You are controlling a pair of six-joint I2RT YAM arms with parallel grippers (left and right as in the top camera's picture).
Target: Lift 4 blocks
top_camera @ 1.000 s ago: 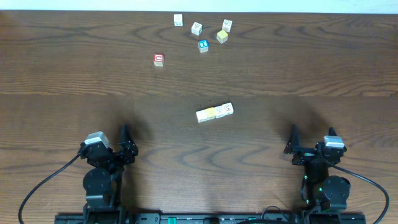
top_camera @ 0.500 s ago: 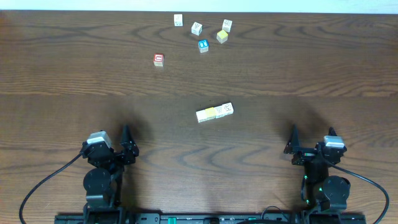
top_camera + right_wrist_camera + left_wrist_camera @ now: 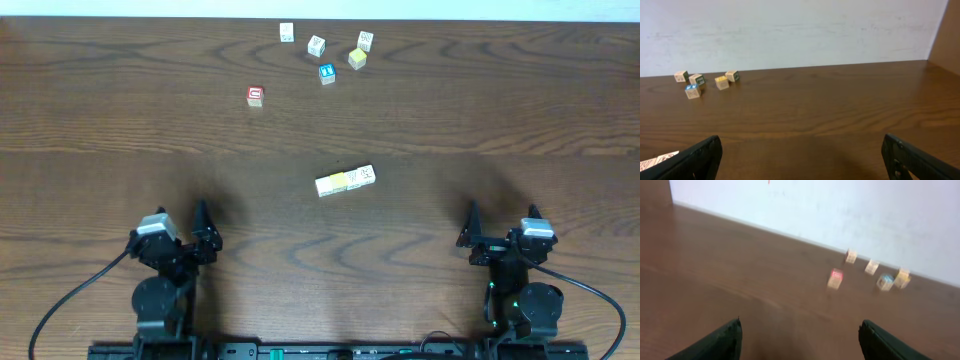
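Next to no change from a second ago: only a slight sway and return at the left arm (image 3: 160, 258), nothing at the right arm (image 3: 515, 255), no shift among the cubes. Left jaws and right jaws both spread wide, empty, well above the near worktop (image 3: 90, 150), well apart from every cube.

Target, by judgement: the row (image 3: 345, 181) of four blocks, three cream and one pale yellow, touching end to end, lying slightly slanted mid-worktop between the two arms. One end of it just visible at the lower left of the right wrist view; absent from the blurred left wrist view.

Near the far edge, loose: red cube (image 3: 255, 96), blue cube (image 3: 327, 73), yellow cube (image 3: 357, 58), white cubes (image 3: 316, 45).

Likely hazards:
- Buckling of the row under an end squeeze off its slanted axis, with the middle blocks dropping out.
- Sliding or splitting of the row through one arm's contact ahead of the other's.
- Loss of the whole row through too light a squeeze at lift.
- Confusion with the similar loose cubes farther off.
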